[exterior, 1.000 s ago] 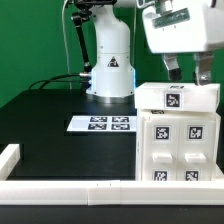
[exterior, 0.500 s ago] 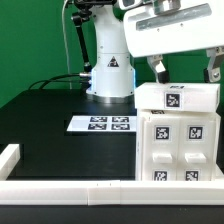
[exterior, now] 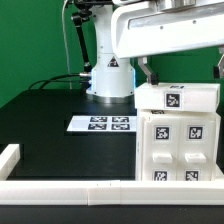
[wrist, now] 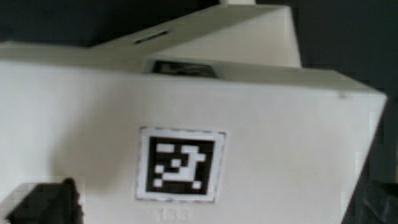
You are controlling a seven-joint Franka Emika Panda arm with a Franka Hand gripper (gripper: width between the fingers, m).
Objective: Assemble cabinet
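Black desk (exterior: 50, 140) carries the white cabinet (exterior: 178, 140) at the exterior view's right, near side, its tagged faces showing. Over its top hangs the tool (exterior: 184, 74), jaws spread wide and empty. Left of the cabinet lies the marker board (exterior: 102, 124). A white border rail (exterior: 70, 190) edges the near side, and a green wall (exterior: 25, 40) stands behind.

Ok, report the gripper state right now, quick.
Gripper: open wide, holding nothing; it hovers just above the cabinet.
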